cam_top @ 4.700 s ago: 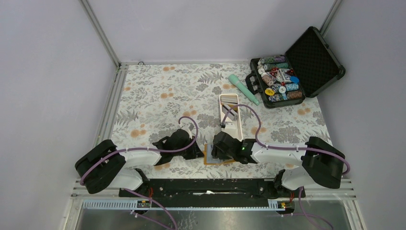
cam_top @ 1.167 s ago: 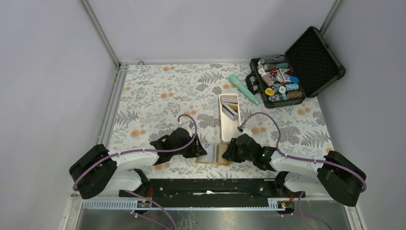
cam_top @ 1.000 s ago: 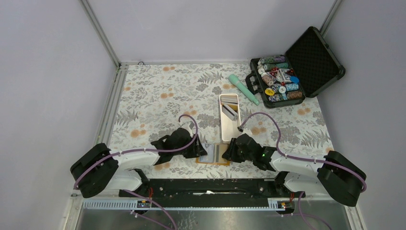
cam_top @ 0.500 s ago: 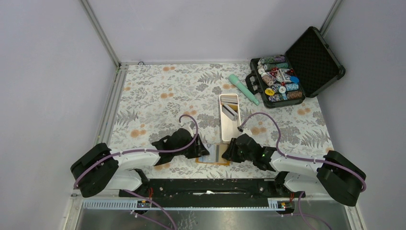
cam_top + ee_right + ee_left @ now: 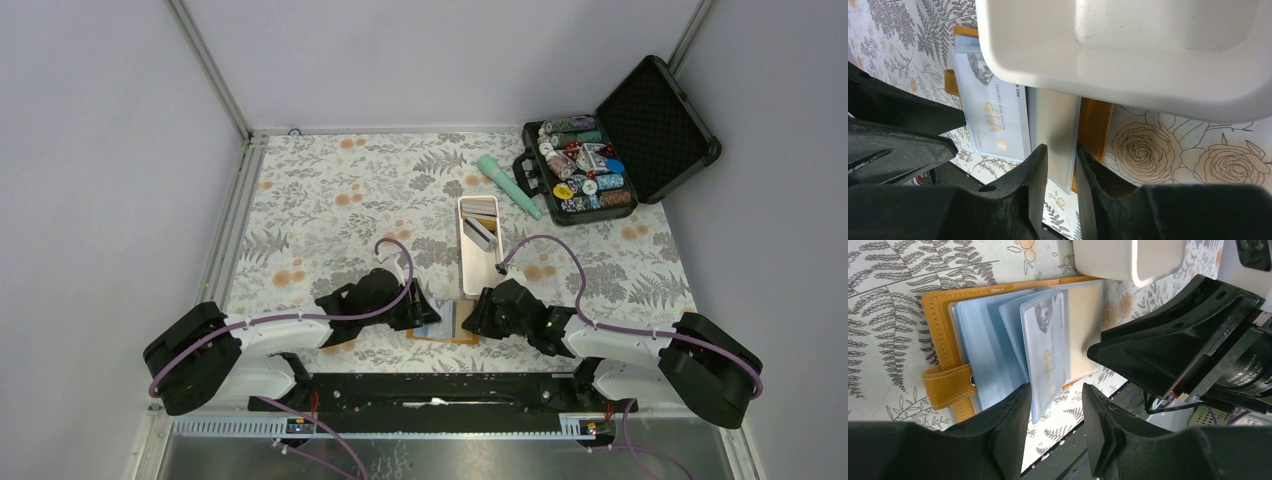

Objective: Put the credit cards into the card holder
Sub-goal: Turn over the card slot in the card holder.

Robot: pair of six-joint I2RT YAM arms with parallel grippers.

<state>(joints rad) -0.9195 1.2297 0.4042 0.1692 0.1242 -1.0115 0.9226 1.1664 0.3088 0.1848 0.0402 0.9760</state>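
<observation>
Left end effector (image 5: 1054,395) nearer card holder (image 5: 938,310)

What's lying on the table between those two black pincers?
The open orange card holder, seen from the top camera between the left pincer and the right pincer. The left wrist camera shows a pale card against its blue pockets.

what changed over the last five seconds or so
Right hand drew back rightward off the card holder to its right edge, uncovering the open pockets and a credit card. Left hand edged right over the holder. White tray and chip case stayed put.
</observation>
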